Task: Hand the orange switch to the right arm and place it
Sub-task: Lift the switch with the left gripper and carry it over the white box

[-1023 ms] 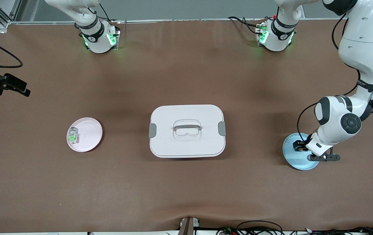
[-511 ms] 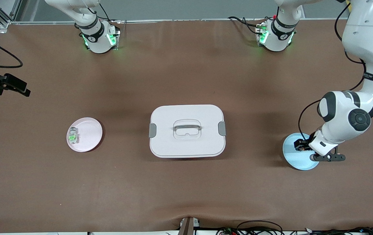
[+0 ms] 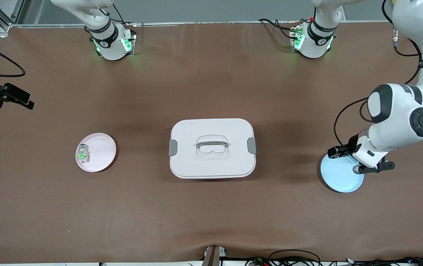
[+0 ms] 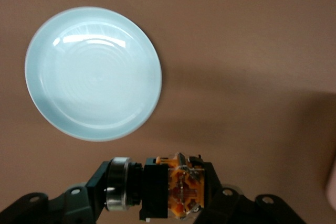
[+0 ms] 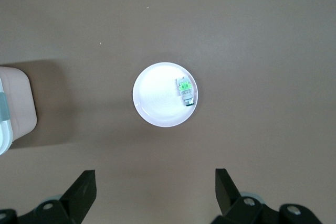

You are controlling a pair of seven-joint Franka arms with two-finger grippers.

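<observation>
My left gripper [image 4: 160, 190] is shut on the orange switch [image 4: 181, 190], a black block with an orange band and a silver ring at one end. It holds the switch in the air over the table just beside the empty blue plate [image 4: 94, 72]. In the front view the left gripper [image 3: 339, 152] hangs over the edge of the blue plate [image 3: 341, 179] that lies farther from the camera, at the left arm's end. My right gripper [image 5: 155, 182] is open and empty, high over the table by the pink plate [image 5: 157, 103].
A whitish piece with green marks [image 3: 82, 153] lies on the pink plate [image 3: 102, 153] at the right arm's end. A white lidded box [image 3: 212, 147] with a handle and grey clips stands mid-table, between the two plates.
My left gripper has lifted off the blue plate with the orange switch in it, and the left arm has swung up and outward. The plate is now bare. The right arm has not moved.
</observation>
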